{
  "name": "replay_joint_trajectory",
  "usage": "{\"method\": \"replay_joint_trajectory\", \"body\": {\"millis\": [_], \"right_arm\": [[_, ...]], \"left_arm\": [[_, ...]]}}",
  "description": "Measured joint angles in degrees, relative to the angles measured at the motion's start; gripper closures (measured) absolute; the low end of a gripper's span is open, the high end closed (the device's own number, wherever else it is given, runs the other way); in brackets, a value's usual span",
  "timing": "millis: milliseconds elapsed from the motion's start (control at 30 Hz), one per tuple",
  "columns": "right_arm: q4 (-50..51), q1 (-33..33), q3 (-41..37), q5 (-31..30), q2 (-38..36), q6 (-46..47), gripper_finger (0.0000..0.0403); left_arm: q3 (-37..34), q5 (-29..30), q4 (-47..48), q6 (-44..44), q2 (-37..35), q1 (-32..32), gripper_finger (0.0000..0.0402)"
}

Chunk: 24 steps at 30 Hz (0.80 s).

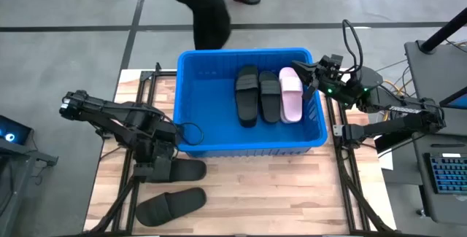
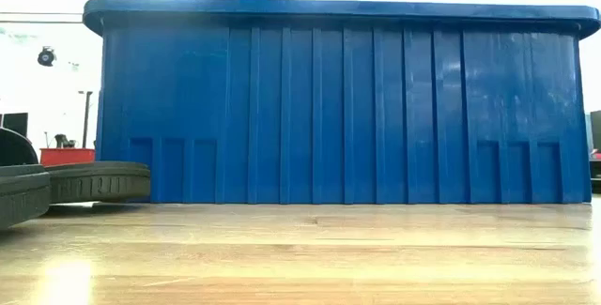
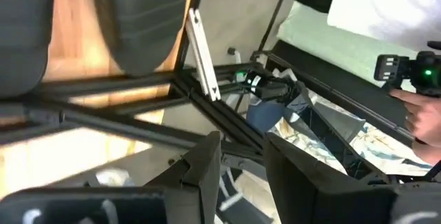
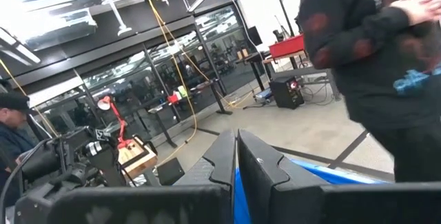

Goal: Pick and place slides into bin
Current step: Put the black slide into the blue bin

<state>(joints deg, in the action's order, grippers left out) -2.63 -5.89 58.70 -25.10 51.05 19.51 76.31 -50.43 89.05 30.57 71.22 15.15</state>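
The large bright blue rectangular plastic bin [image 1: 219, 131] with ribbed walls stands toward the far side of the pale wooden desk [image 1: 292, 193], and in the low view its front wall fills most of the picture. Inside it, toward its right half, three slides lie side by side with their lengths running from far to near: a matte black slide [image 1: 246, 95] on the left, a second black slide [image 1: 269, 95] touching it in the middle, and a pale pink slide [image 1: 291, 94] on the right. Two more black slides rest on the desk outside the bin, near its front left corner: one black slide [image 1: 182, 171] just in front of the bin wall, and another black slide [image 1: 171, 205] nearer the desk's front edge, apart from the first. The left gripper [image 1: 162, 170] hangs well above the left part of the desk, clear of the nearer-to-bin outside slide; its fingers [image 3: 200, 172] stand a narrow gap apart, and they do not pinch that slide. The right gripper [image 1: 303, 69] is raised above the bin's far right corner, next to the pink slide's far end, with its fingers [image 4: 227, 158] pressed together and nothing between them. A person in dark clothes [image 1: 204, 7] stands on the floor beyond the desk.
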Motion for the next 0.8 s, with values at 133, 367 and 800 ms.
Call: {"method": "replay_joint_trajectory", "body": {"millis": [133, 367, 800], "right_arm": [[0.65, 0.00, 0.00, 0.00, 0.00, -0.02, 0.0394], [1.96, 0.00, 0.00, 0.00, 0.00, -0.01, 0.0394], [2.38, 0.00, 0.00, 0.00, 0.00, 0.46, 0.0394]], "left_arm": [[-0.48, -1.55, -4.30, 0.05, -1.58, 1.06, 0.0306], [-0.54, -13.14, -12.68, 0.50, -4.77, 1.08, 0.0306], [-0.18, -3.28, -39.65, 2.05, -7.86, 0.95, 0.0234]]}}
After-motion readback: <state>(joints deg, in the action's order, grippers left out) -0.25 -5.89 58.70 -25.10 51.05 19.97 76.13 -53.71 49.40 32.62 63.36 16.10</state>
